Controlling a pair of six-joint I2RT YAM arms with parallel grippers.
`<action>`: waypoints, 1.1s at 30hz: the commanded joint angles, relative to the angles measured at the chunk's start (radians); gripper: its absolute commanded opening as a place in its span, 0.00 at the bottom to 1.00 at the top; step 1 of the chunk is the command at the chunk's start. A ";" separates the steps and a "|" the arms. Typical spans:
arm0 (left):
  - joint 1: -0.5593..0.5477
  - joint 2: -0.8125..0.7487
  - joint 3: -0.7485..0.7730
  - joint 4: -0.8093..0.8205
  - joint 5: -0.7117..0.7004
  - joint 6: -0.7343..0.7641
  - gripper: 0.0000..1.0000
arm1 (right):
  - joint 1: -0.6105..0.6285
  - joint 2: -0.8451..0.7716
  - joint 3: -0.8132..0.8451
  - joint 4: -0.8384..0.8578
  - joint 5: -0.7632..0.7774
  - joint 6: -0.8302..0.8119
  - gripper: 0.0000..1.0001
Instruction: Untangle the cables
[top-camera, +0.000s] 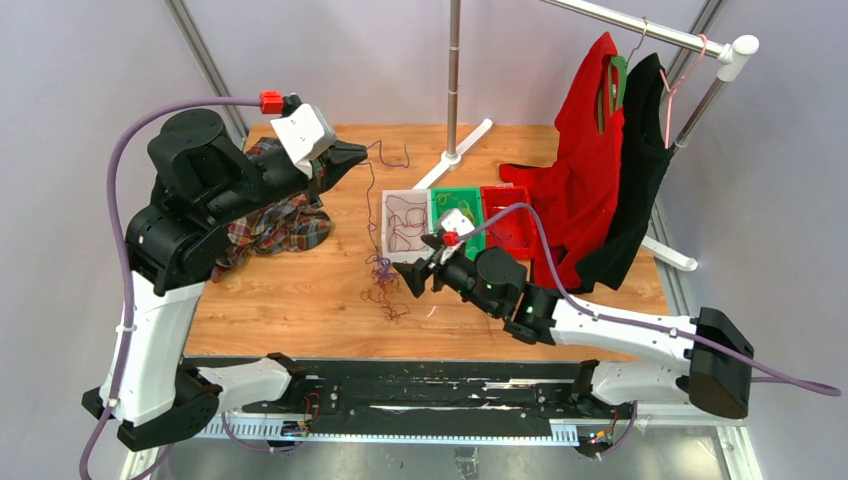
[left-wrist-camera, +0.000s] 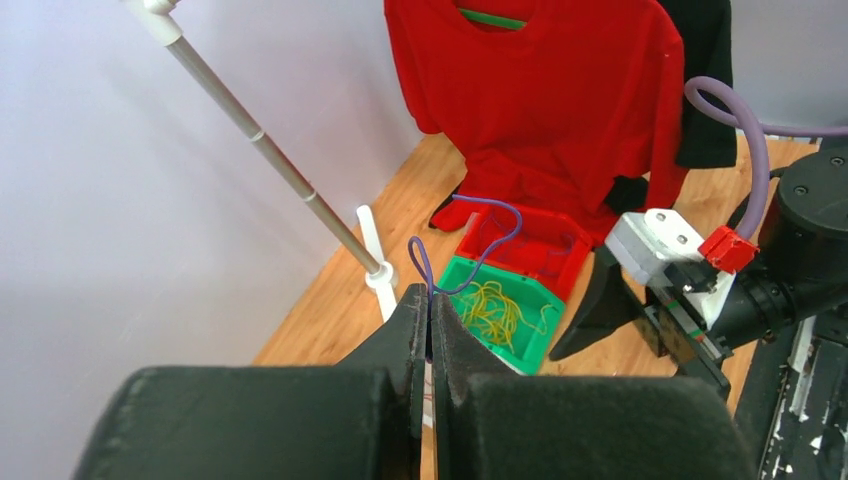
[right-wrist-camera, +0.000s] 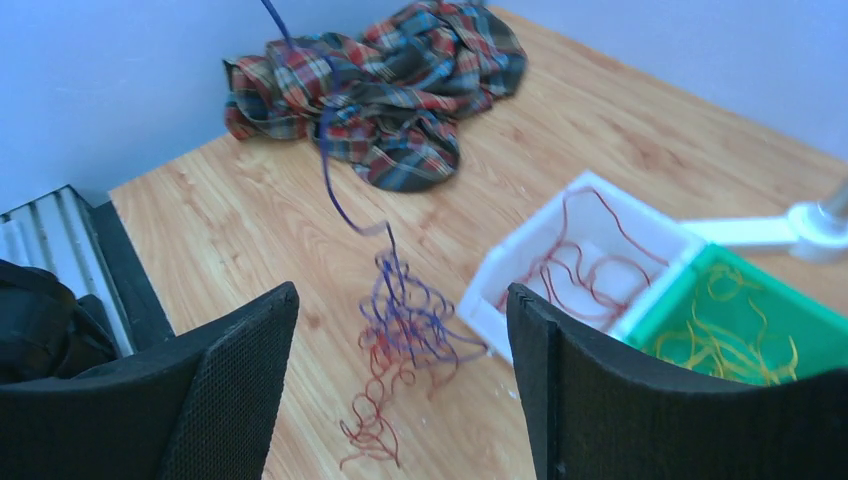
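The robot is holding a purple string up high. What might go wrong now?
1. The left gripper pinches the purple wire only at its tips, so it might slip out.
2. The tangle on the table is not pinned: the right gripper is open near it, so the whole clump might lift or knot tighter.
3. The tangle lies close to the white bin and might snag its edge.

- Pale lilac-grey walls close in at the back and on both sides, evenly lit.
- A wood-grain table fills the middle of the top view.
- At the back, a metal clothes rail pole stands on a white foot.
- Its top bar runs right, and a red shirt and a black garment hang there side by side.
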 joint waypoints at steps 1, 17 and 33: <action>-0.005 -0.014 -0.013 0.057 0.032 -0.023 0.00 | 0.007 0.095 0.123 -0.068 -0.113 -0.096 0.76; -0.005 0.001 0.092 0.047 0.012 -0.010 0.01 | -0.004 0.501 0.220 0.124 -0.046 -0.097 0.59; -0.005 0.023 0.223 0.247 -0.106 0.123 0.00 | -0.020 0.535 -0.035 0.330 0.009 0.035 0.54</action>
